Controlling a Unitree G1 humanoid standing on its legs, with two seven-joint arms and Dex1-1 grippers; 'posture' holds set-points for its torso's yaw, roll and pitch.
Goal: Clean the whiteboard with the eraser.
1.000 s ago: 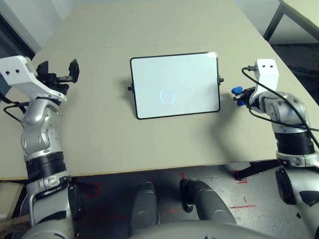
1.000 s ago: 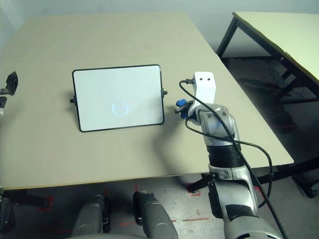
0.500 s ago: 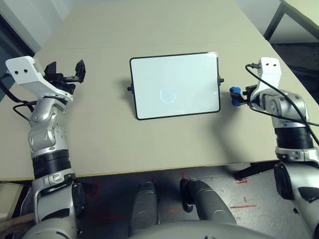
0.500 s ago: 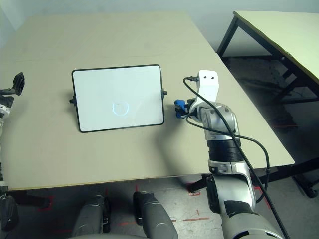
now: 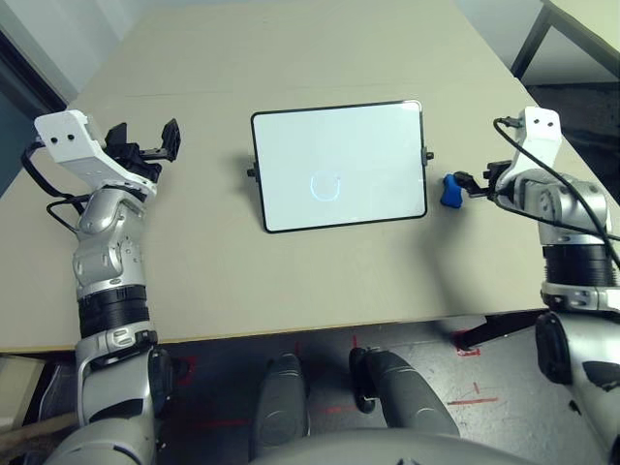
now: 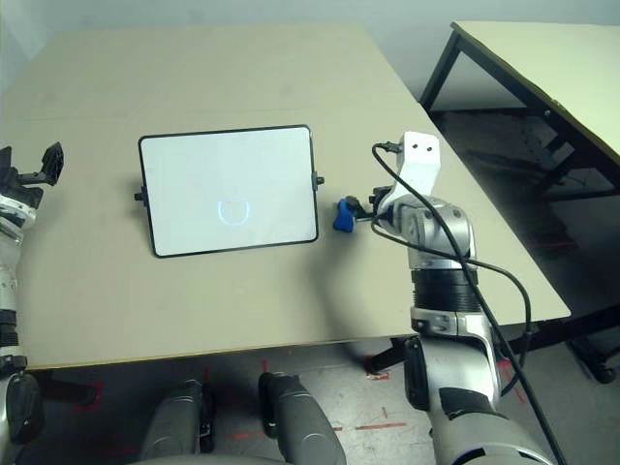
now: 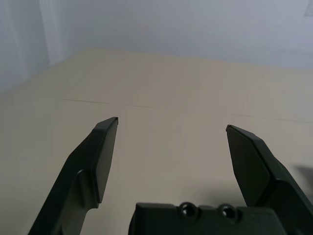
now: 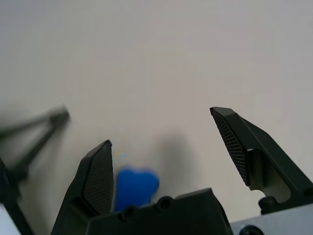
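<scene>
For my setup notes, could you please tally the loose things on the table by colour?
White: 1, the whiteboard, black-framed, with a faint blue mark near its middle.
Blue: 1, the eraser, lying on the table just beyond the board's right edge.
Total: 2.

A: Our head cameras look down at the whiteboard from above; both share it.
B: Our wrist cameras sit close above the surface, facing along each pincer.
</scene>
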